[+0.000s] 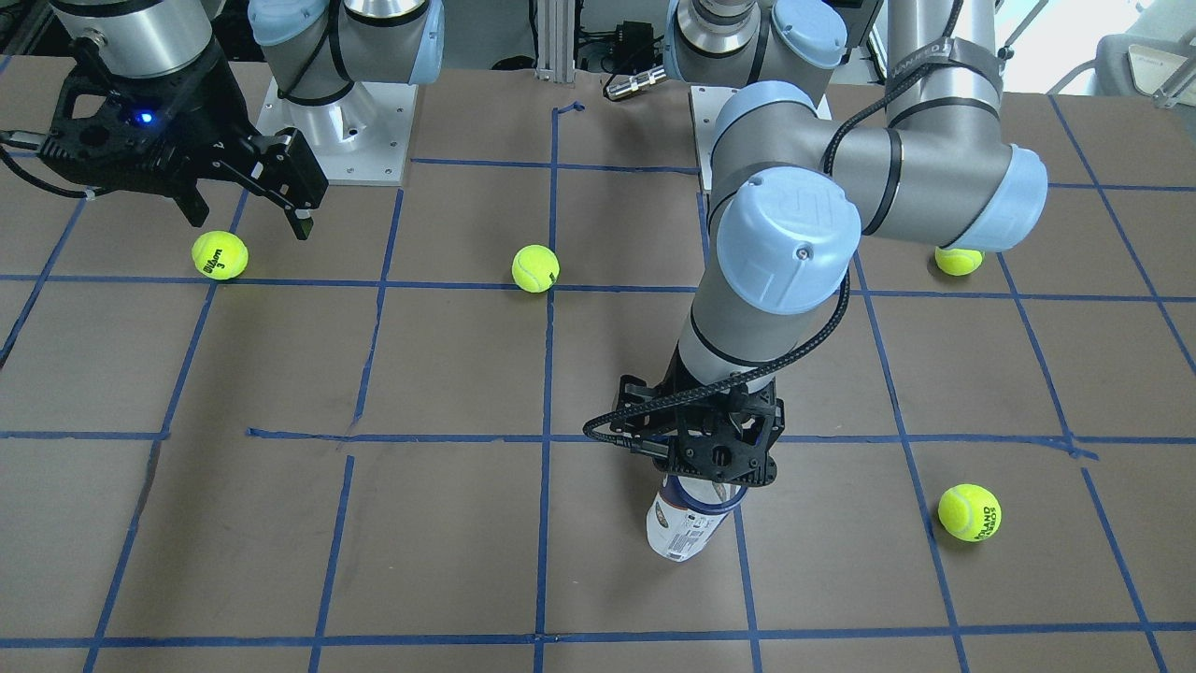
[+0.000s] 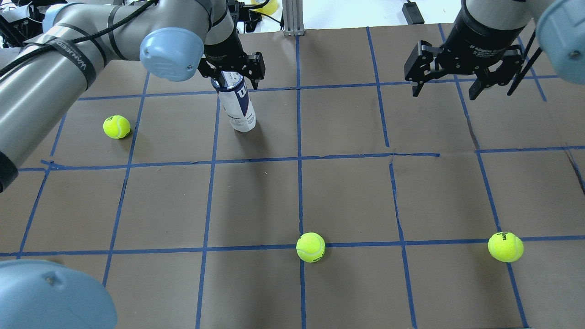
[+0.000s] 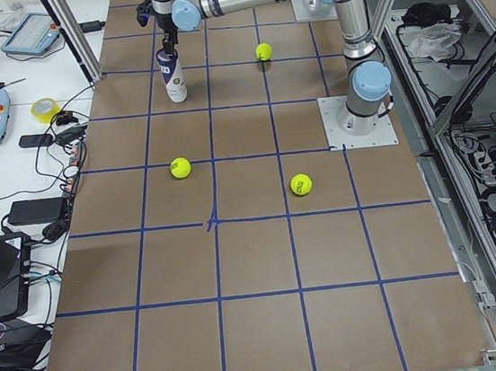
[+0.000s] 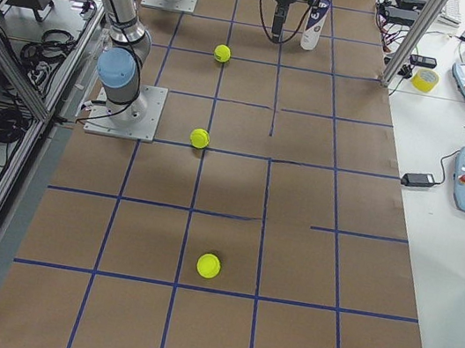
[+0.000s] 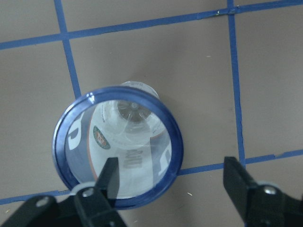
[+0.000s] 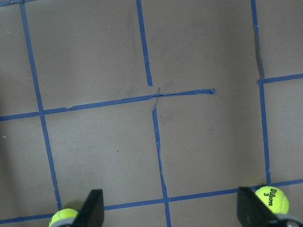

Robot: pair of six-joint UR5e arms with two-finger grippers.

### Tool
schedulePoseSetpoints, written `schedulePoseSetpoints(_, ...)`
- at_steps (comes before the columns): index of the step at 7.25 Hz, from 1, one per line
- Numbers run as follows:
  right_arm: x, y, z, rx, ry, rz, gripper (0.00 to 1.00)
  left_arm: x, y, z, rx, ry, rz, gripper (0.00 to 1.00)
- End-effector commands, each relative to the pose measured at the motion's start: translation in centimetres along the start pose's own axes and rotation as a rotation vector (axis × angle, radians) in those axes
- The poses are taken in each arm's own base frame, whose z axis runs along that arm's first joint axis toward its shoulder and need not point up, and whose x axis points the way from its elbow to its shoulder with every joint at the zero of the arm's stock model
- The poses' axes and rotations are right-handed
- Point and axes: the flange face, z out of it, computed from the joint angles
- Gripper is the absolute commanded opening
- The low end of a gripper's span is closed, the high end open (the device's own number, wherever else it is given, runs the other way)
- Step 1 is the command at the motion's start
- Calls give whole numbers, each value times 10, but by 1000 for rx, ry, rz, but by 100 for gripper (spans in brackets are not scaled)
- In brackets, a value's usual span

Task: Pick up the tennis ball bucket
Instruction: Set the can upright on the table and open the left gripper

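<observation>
Surface [image 2: 347, 196]: brown sheet with a blue tape grid.

Left arm [image 2: 55, 77] enters from the upper left of the overhead view. Left tool [image 2: 234, 82] sits at the top of the tennis ball tube [image 2: 241, 109], which stands upright on the surface, upper centre-left of that frame.

Overhead doesn't show the finger placement, but the left wrist view does. The fingers are spread. One finger [image 5: 110, 177] shows within the circle of the dark blue rim; the other is outside, apart from the wall. Nothing is pinched. The same view looks down the open mouth to the clear moulded bottom.

Right tool [image 2: 450, 84] is at the upper right of overhead, spread, above bare surface.

Tube label: white "W" on navy in overhead, round crest in the wrist view.

Front view shows four yellow balls [image 1: 535, 268], overhead only three. The far-right ball [image 1: 960, 260] sits partly under the left arm. The upper-left ball [image 1: 220, 255] reads "Wilson 3".
</observation>
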Motion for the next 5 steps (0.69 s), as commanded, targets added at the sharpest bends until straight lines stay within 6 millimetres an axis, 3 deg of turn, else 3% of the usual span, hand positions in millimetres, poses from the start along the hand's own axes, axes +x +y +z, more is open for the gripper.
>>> schedulePoseSetpoints(1,0,0,0,-1,0,-1,100,-5,8,-59,-19,-18,26,100)
schedulePoseSetpoints(3,-1,0,0,-1,0,-1,100,-28,23,-105,-11,-15,-15,100)
schedulePoseSetpoints(5,-1,0,0,-1,0,-1,100,-83,45,-134,-38,-18,-71,100)
